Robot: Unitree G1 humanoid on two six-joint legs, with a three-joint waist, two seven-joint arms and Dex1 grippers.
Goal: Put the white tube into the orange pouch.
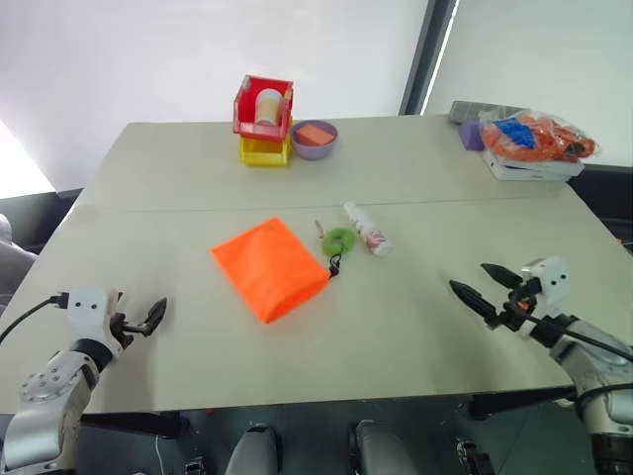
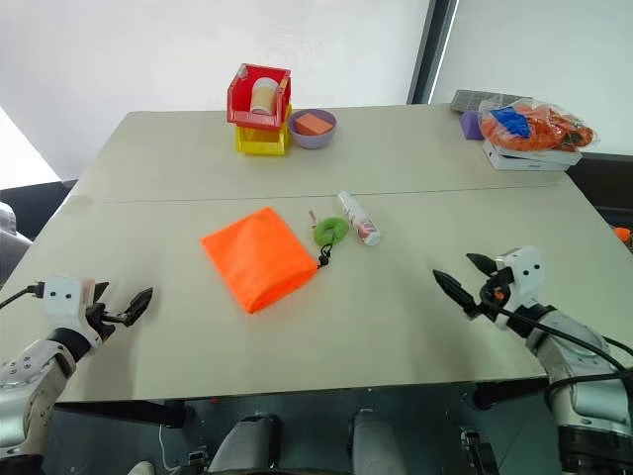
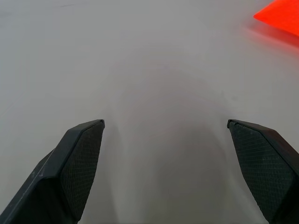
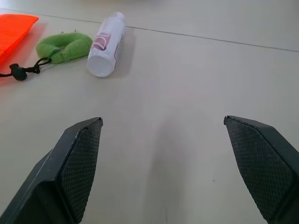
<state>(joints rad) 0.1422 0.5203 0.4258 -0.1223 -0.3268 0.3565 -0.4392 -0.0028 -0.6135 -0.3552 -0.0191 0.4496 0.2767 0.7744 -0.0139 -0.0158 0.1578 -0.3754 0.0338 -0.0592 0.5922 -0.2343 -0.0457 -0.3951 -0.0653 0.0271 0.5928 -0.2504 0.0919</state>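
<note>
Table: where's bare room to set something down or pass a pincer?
Free: the near strip between left pincer and right pincer, in front of the pouch; also the far left of the table. Crowded: pouch, ring and tube mid-table; bins, bowl at the back; bag far right.

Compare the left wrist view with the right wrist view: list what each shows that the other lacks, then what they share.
Left wrist view alone: the left pincer, open over bare table.

Right wrist view alone: the white tube, the green ring on its black cord, and the right pincer, open, short of the tube.

Both: a corner of the orange pouch and the table.
</note>
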